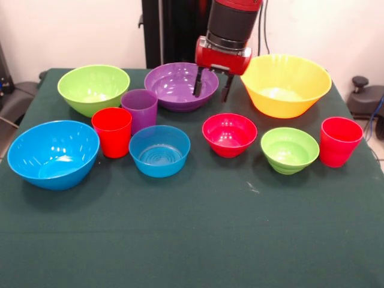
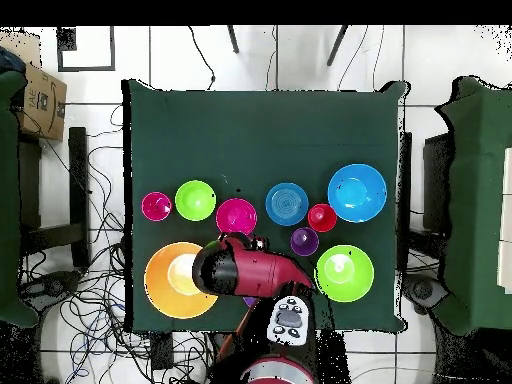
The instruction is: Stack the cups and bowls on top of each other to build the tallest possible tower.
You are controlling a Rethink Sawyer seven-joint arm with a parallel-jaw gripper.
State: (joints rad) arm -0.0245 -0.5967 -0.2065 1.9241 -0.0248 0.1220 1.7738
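Bare cloth (image 1: 192, 240) before bowls (image 1: 228, 134)

I see glossy, smooth plastic on the large yellow bowl (image 1: 286, 85) and the translucent purple cup (image 1: 140, 108). The surface (image 1: 192, 234) wears matt dark green cloth, faintly creased.

Large purple bowl (image 2: 249, 300) almost wholly hidden under the arm (image 2: 250, 272) overhead, hand partly seen there
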